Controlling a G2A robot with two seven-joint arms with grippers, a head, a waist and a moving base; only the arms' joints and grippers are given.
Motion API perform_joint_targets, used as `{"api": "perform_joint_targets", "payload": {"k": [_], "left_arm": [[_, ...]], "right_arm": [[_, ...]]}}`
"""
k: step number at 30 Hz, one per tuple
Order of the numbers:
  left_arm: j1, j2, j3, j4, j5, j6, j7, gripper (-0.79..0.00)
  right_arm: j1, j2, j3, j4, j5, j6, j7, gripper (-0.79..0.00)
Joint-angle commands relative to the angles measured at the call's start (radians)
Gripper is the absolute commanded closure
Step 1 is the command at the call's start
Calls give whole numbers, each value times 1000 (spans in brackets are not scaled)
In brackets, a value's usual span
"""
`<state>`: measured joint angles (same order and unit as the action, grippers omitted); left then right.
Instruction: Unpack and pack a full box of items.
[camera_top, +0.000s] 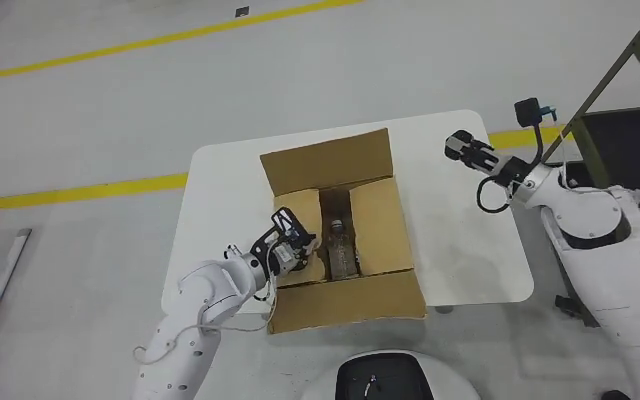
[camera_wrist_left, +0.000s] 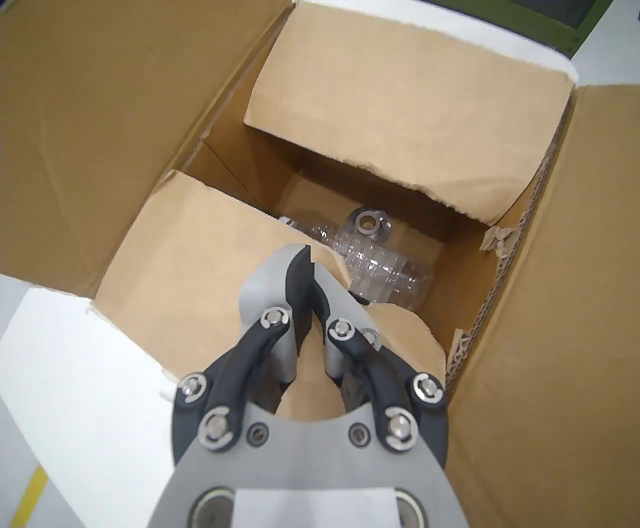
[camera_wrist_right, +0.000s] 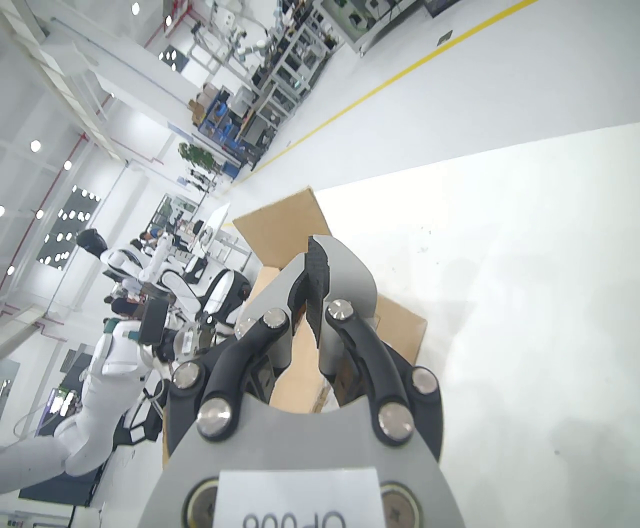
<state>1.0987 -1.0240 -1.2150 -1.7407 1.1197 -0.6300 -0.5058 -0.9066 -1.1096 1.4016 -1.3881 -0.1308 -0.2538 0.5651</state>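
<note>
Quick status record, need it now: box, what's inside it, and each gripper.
box: cardboard box on white table; end flaps folded out, side flaps partly over the opening
contents: clear plastic bottle lying on the bottom, small metal part beside it
left gripper: shut, over a side flap's torn edge
right gripper: shut, above the table, clear of the box

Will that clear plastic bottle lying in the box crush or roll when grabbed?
The clear ribbed plastic bottle looks empty, so probably light and easily dented. Lying on its side, it may roll on the brown cardboard box floor.
</note>
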Motion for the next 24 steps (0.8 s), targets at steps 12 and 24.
{"api": "perform_joint_targets", "payload": {"k": [12, 24], "left_arm": [[138, 29, -191, -184, -6, 52, 2, -785], [238, 38, -323, -262, -17, 159, -1, -785]], "right_arm": [[388, -133, -324, 590, 267, -51, -44, 0], [585, -249, -476, 924, 338, -236, 145, 0]]}}
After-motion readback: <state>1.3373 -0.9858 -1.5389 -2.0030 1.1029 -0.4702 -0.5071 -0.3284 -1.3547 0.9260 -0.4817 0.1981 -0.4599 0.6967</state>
